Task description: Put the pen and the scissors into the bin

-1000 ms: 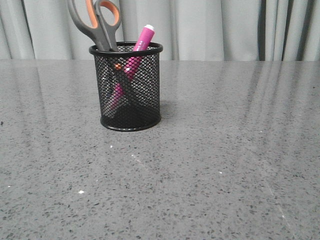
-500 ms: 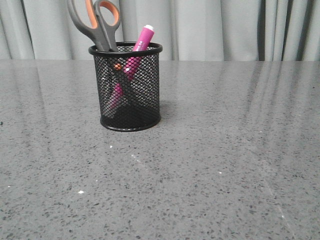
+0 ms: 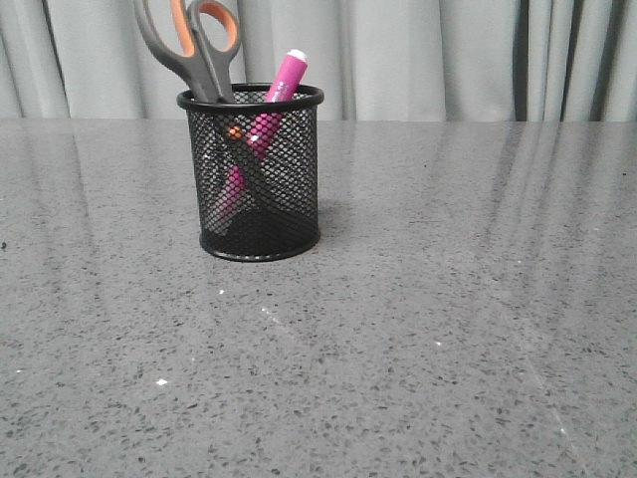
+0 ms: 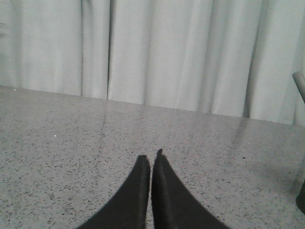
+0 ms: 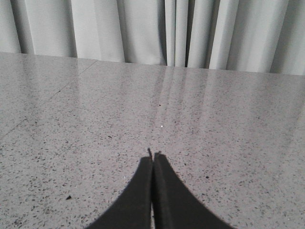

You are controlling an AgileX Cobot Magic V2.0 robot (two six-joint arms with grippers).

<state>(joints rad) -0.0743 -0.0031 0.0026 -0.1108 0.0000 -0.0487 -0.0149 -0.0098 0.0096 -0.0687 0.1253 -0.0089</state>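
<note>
Now, left gripper (image 4: 150, 161): jaws pressed together, empty, low over the table (image 3: 448, 329).
Bin (image 3: 261, 199): upright, off to that gripper's right.
Scissors (image 3: 194, 45): blades down inside it.
Pen (image 3: 279, 85): leaning beside them.
Right gripper (image 5: 152, 160): pinched closed, empty.

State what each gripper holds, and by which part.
Nothing is held. The left gripper and right gripper are both shut on nothing; scissors and pen stand in the bin.

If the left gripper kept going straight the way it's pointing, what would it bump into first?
Probably only the grey table and then the pale curtain. The left gripper is shut, pointing across bare tabletop. The bin sits off to one side, though depth is hard to judge.
</note>
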